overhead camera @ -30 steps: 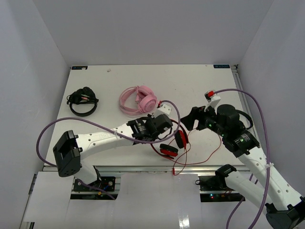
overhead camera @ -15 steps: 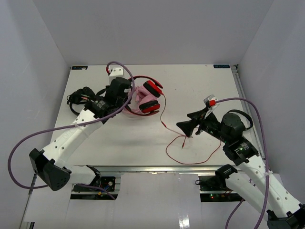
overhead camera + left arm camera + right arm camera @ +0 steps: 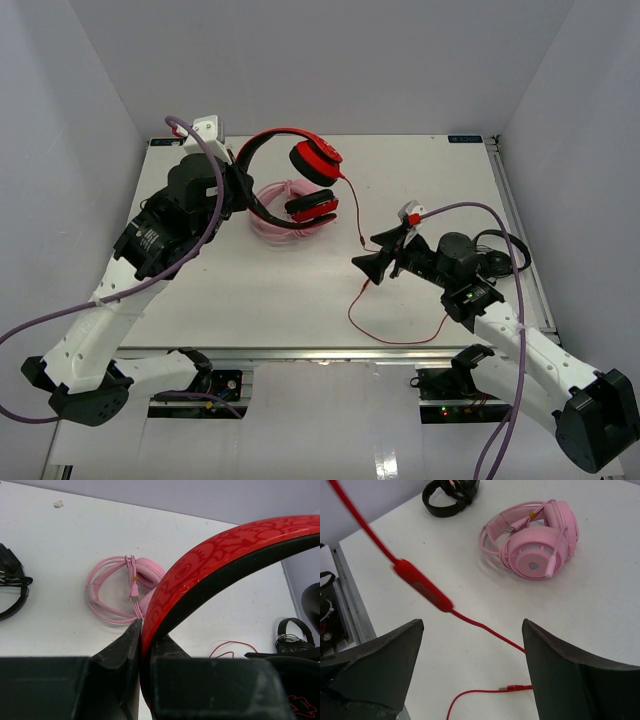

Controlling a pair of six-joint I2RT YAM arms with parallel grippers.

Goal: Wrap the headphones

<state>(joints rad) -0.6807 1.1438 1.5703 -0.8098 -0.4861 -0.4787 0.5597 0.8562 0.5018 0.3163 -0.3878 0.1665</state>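
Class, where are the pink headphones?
The pink headphones lie on the table, far centre in the top view, beneath the red headphones held by the left gripper.

Left end effector [image 3: 142, 641] clamped, right [image 3: 472, 626] spread

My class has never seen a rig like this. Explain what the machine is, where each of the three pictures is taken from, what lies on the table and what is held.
These are two robot arms bolted at the near edge of a white table. One picture looks down from above; the other two come from a camera on each wrist. The left claw is shut on the band of the red headphones, holding them up. Their thin red cable trails across the table. The right claw is open and holds nothing. Pink headphones and black headphones also lie there.
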